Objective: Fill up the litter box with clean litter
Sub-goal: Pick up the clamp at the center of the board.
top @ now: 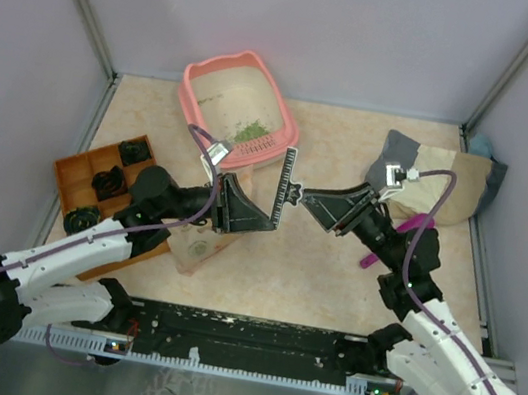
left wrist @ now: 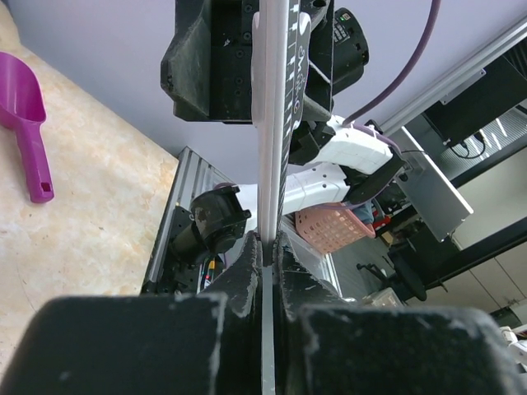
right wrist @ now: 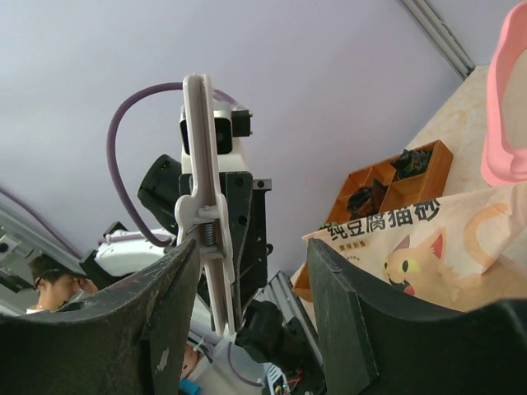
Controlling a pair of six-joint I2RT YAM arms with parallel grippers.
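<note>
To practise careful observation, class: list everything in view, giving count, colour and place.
litter box: one, salmon pink, far centre.
clean litter: small pile, green, inside litter box.
compartment tray: one, orange, left, holding black parts.
paper bag: one, beige, under left arm.
scoop: one, magenta, beside right arm.
clip: one, white and black, mid-air, centre.
fabric bundle: one, grey and beige, far right.
left tool: one, black, shut on clip.
right tool: one, black, open at clip.

White arm shells (top: 61,260), black joints (top: 152,186), purple cables (right wrist: 113,160)
</note>
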